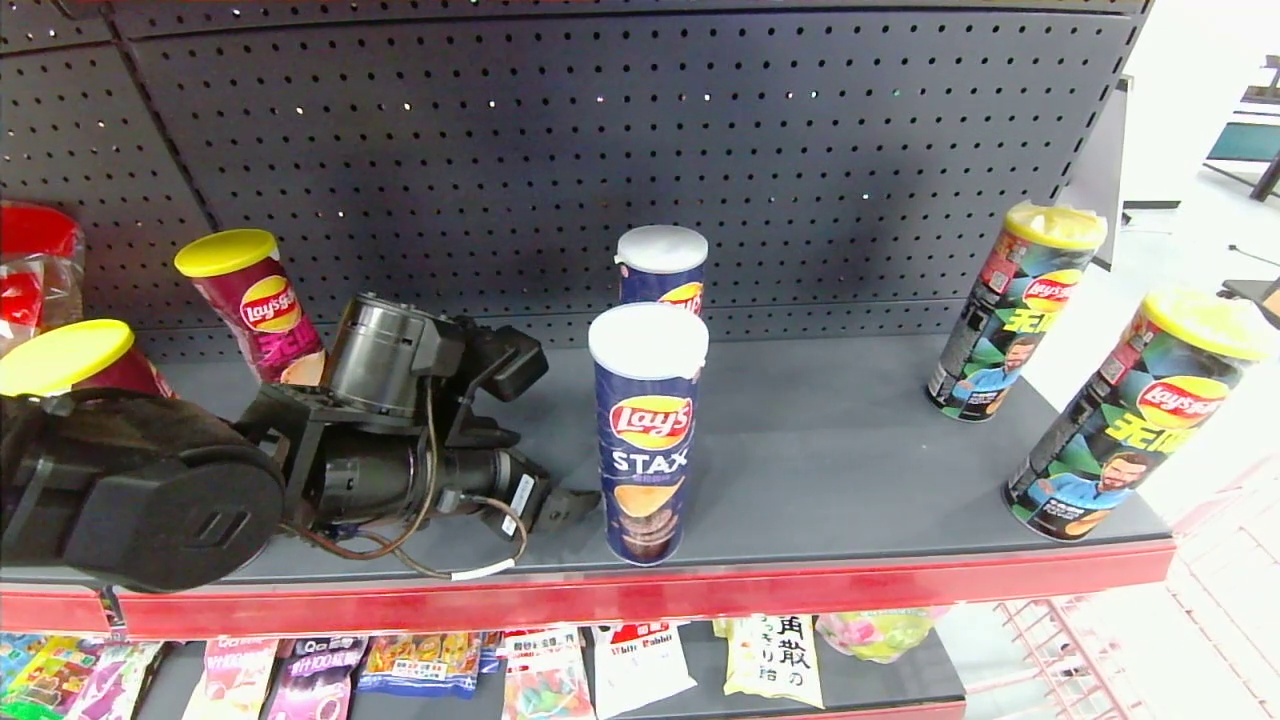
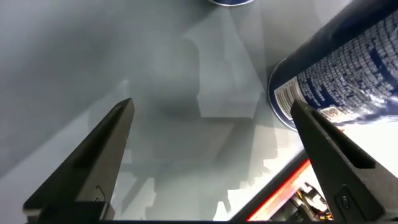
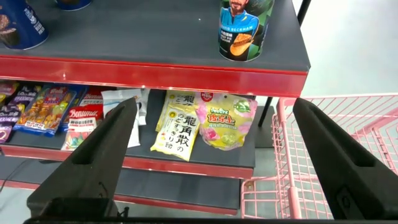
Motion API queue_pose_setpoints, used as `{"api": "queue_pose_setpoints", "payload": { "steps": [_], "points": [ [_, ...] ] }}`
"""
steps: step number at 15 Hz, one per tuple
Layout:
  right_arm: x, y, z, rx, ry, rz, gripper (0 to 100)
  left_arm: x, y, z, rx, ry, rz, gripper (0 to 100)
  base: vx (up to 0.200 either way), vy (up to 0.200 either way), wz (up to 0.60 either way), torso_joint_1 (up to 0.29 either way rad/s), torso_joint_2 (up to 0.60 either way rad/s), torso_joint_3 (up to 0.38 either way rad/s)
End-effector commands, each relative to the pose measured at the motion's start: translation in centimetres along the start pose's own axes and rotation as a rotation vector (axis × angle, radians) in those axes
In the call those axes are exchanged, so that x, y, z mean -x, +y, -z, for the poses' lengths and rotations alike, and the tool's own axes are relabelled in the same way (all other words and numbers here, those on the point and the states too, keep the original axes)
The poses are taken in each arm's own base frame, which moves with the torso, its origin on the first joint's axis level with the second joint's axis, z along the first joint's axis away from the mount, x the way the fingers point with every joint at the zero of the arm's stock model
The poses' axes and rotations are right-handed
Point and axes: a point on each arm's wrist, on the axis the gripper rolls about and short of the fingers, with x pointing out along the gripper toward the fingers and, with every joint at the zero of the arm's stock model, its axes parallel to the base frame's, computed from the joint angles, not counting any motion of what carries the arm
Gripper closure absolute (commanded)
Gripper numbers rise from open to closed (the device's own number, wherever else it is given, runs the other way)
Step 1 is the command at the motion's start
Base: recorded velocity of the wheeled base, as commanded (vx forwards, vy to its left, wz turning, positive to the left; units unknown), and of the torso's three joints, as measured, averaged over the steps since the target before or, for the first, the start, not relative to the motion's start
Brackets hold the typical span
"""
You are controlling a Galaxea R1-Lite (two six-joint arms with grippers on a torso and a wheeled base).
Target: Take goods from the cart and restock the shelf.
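Blue can [image 1: 648, 430] stands upright at centre frame on the shelf [image 1: 850, 450] front, judged stocked; left gripper [image 2: 212, 104] beside it and right gripper [image 3: 214, 106] by the cart [image 3: 285, 143] both show jaws spread, empty.

We've got a wide open stretch of shelf deck [image 1: 830, 450] at 3 o'clock from the front blue can [image 1: 648, 430]. The rear blue can [image 1: 661, 265] blocks 12 o'clock. The rear green can [image 1: 1015, 310] and front green can [image 1: 1135, 415] bound the far side.
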Motion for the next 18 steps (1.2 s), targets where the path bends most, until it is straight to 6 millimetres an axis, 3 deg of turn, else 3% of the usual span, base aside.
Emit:
{"api": "queue_pose_setpoints", "payload": {
  "steps": [1,18],
  "points": [
    [-0.06,0.0,0.01,0.0,0.005,-0.001,0,-0.02,-0.15,-0.03,-0.003,-0.001,0.004,0,0.0,0.0,0.0,0.0,0.0,0.0],
    [0.1,0.01,0.11,-0.001,-0.006,0.001,0,-0.71,-0.06,-0.61,-0.006,-0.019,0.003,0,0.0,0.0,0.0,0.0,0.0,0.0]
  ]
}}
